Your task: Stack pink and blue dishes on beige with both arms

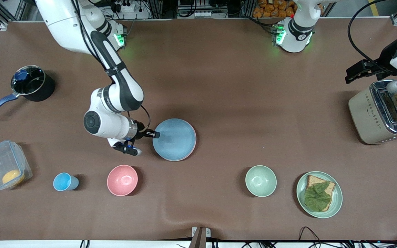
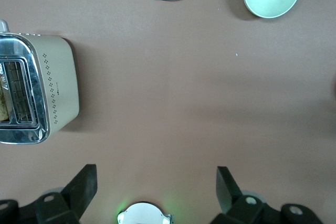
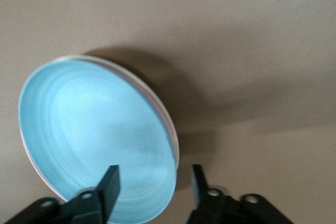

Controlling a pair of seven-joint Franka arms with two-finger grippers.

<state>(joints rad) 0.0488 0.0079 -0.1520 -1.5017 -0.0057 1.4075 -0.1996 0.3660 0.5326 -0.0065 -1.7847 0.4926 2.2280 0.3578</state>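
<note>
The light blue plate [image 1: 176, 139] [image 3: 94, 135] lies mid-table on top of a stack. A thin pink plate edge [image 3: 156, 102] shows under its rim, and a pale edge [image 3: 175, 145] below that; I cannot tell whether that is the beige plate, which is otherwise hidden. My right gripper [image 1: 143, 142] [image 3: 154, 182] is open at the stack's edge toward the right arm's end, one finger over the blue plate, the other over the table, gripping nothing. My left gripper [image 2: 156, 182] hangs open and empty high above the table beside the toaster [image 1: 381, 113] [image 2: 37, 95]; that arm waits.
Along the edge nearest the front camera stand a clear box [image 1: 5, 168], a blue cup [image 1: 64, 182], a pink bowl [image 1: 122, 180], a green bowl [image 1: 261, 181] and a green plate [image 1: 336, 203] with toast and lettuce. A black pot [image 1: 29, 84] stands toward the right arm's end.
</note>
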